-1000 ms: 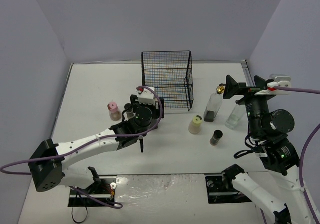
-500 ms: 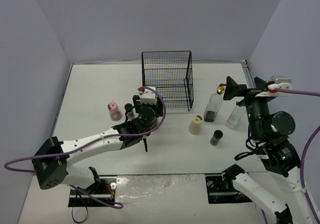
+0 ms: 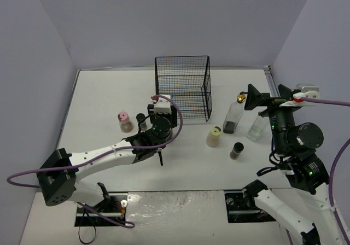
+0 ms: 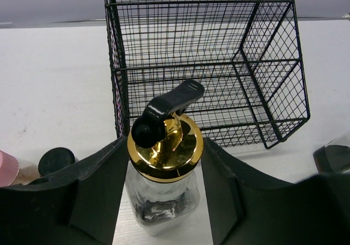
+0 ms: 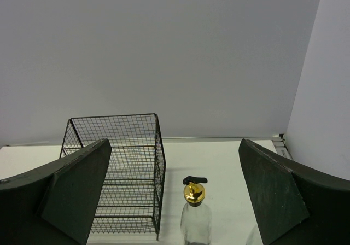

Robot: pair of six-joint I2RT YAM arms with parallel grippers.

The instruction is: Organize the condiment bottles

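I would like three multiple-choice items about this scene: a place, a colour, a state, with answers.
1. Relative to the wire rack, the gold-spout bottle between the fingers of the left gripper stands: A) inside it B) in front of it C) on top of it.
2. The cap of the squat jar left of that gripper is: A) pink B) green C) blue.
3. The right gripper is: A) shut on a jar B) open and empty C) shut and empty.
Answers: 1 B, the rack rises behind it; 2 A, seen from above; 3 B, its fingers stand wide apart, nothing held.
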